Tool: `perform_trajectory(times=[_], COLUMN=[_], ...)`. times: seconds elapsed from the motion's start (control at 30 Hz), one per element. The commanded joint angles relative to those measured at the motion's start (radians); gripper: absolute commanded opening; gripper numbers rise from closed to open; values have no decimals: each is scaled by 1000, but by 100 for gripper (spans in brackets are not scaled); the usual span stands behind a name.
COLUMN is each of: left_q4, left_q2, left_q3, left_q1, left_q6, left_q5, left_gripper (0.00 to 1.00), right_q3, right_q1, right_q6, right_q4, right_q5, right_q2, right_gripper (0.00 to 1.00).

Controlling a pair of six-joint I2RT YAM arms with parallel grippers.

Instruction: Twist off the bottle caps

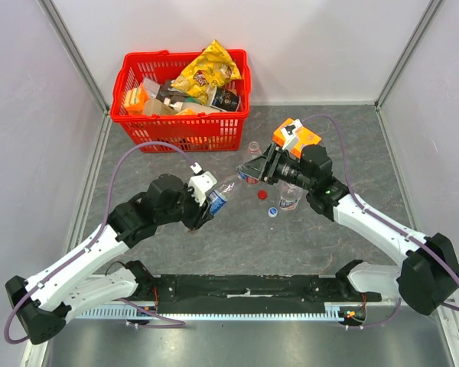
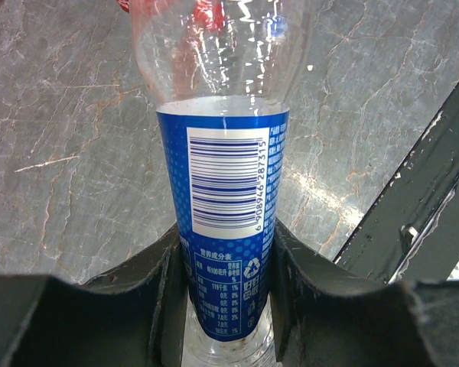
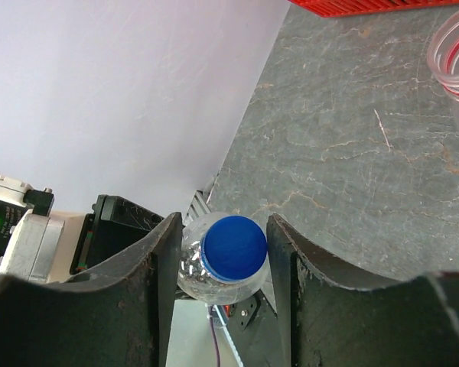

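Caution: grip light, crushable bottle (image 2: 229, 153) at labelled waist (left hand (image 2: 226, 245) clamped there); pinch blue cap (image 3: 233, 248) at rim with right hand (image 3: 224, 229), straddling it, contact indeterminate.

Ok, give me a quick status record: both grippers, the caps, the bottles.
left gripper: shut on blue-labelled bottle, neck pointing toward the right gripper
right gripper: fingers either side of blue cap; contact unclear
blue cap: on its bottle
red cap: loose on table
pale cap: loose on table
plain bottle: upright beside right arm
third bottle: upright near red basket
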Motion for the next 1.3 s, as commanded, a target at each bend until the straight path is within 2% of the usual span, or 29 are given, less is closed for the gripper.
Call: perform_trajectory(times=[0.0, 0.13, 0.37, 0.53, 0.77, 1.27], left_q4=[8, 5, 0, -4, -18, -15], left_q2=[-2, 5, 11, 17, 14, -24], left_q3=[4, 7, 10, 13, 30, 62], left_q1=[-10, -15, -21, -24, -24, -24], left_q6=[40, 39, 39, 39, 40, 30], left_q5=[-15, -27, -34, -41, 11, 262], left_gripper=[36, 36, 36, 36, 36, 33], right_q3=[-25, -34, -31, -31, -2, -36], right_q1=[-12, -15, -15, -15, -15, -15], right_q6=[52, 58, 54, 35, -115, -193], right_q4=[112, 118, 130, 132, 67, 257], right_q5=[-35, -36, -58, -62, -81, -306], right_q2=[-20, -33, -18, -21, -47, -99], right_gripper=[55, 48, 11, 1, 0, 0])
